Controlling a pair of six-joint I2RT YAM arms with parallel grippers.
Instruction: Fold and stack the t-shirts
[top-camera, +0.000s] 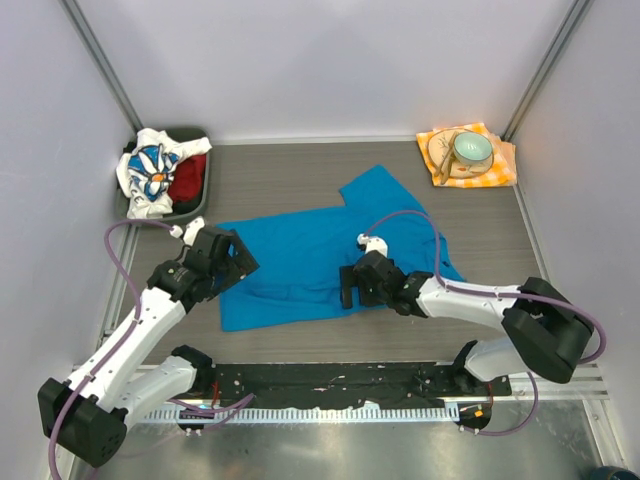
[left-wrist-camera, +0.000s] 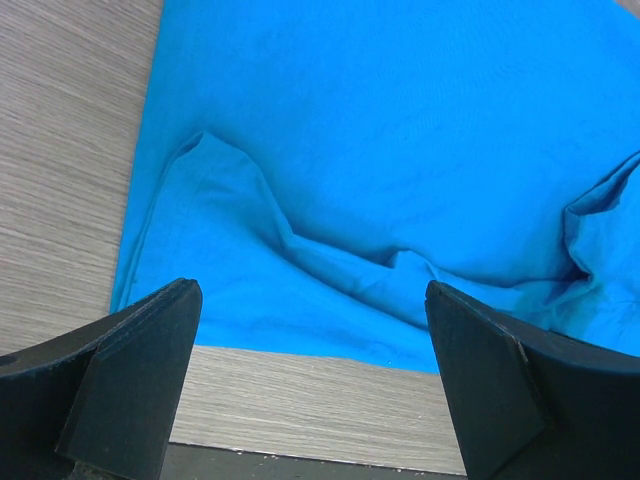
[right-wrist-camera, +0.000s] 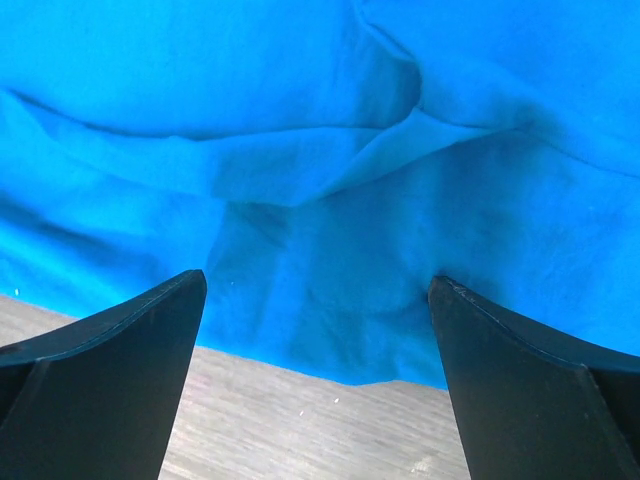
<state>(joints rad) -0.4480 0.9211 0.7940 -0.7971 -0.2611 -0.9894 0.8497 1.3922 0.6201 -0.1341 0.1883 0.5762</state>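
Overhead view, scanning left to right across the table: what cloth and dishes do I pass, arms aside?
First the daisy-print t-shirt, then the red t-shirt, both in the dark bin → blue t-shirt spread out → checked napkin with the bowl on it.

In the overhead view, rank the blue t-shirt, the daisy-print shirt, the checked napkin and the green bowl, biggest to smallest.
1. blue t-shirt, spread flat, clearly largest.
2 and 3. daisy-print shirt and checked napkin look about alike; the shirt is bunched, so no ranking.
4. green bowl, smallest.
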